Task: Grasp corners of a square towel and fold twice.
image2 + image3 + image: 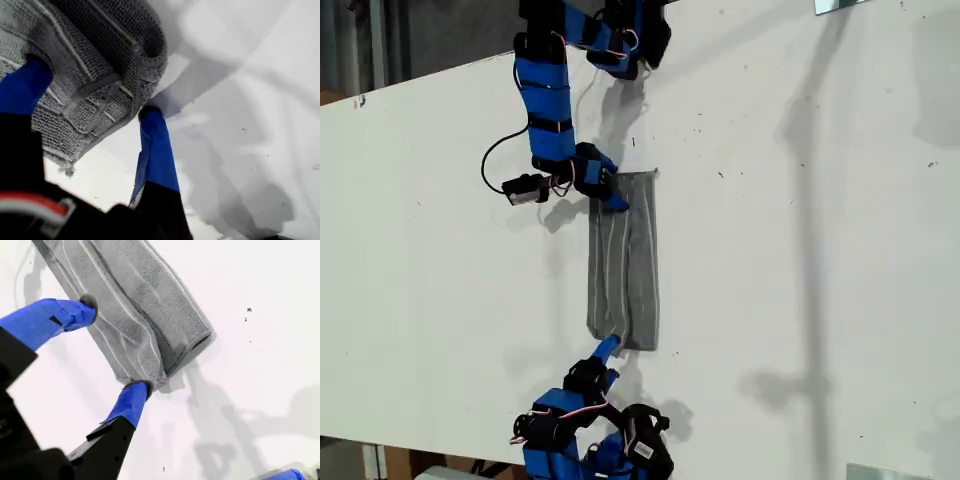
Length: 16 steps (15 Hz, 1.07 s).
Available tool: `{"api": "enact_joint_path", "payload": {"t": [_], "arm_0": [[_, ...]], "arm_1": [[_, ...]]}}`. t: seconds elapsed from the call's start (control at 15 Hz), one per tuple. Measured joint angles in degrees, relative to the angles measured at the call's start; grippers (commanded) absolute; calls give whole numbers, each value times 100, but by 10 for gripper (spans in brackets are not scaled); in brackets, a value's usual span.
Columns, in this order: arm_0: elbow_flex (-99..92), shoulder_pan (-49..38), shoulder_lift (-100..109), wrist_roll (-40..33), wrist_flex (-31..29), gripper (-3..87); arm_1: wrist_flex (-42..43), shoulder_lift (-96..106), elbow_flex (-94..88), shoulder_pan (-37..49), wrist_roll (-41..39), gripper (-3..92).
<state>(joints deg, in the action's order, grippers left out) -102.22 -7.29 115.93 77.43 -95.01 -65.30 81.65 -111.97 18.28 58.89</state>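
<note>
The towel (625,265) lies on the white table (800,250) as a long, narrow grey strip with white stripes. My first gripper (610,198) rests at the strip's far end. Up close, that first gripper (92,85) is open, its blue fingers (157,150) straddling the towel (100,50) near a hemmed corner (67,167). My second gripper (607,347) is at the strip's near end. That second gripper (112,347) is open too: one finger presses on the towel (135,295), the other touches the end corner (157,382).
A black cable (492,160) loops beside the first arm (548,100). The table's edge (420,85) runs along the exterior view's upper left. The second arm's base (590,440) sits at the bottom of the exterior view.
</note>
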Motion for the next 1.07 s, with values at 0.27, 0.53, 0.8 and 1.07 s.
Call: {"api": "enact_joint_path", "payload": {"t": [0.27, 0.53, 0.8, 1.07], "arm_0": [[0, 26, 0, 0, 0, 284], [0, 79, 0, 62, 0, 283], [-396, 369, -35, 325, 527, 283], [-861, 475, -826, 545, 1503, 283]], "arm_1": [[185, -9, -123, 0, 114, 102], [246, 97, -272, -246, 650, -1], [-141, 1099, -1195, -501, 1591, -1], [-1230, 2408, -1362, -668, 2197, -1]]}}
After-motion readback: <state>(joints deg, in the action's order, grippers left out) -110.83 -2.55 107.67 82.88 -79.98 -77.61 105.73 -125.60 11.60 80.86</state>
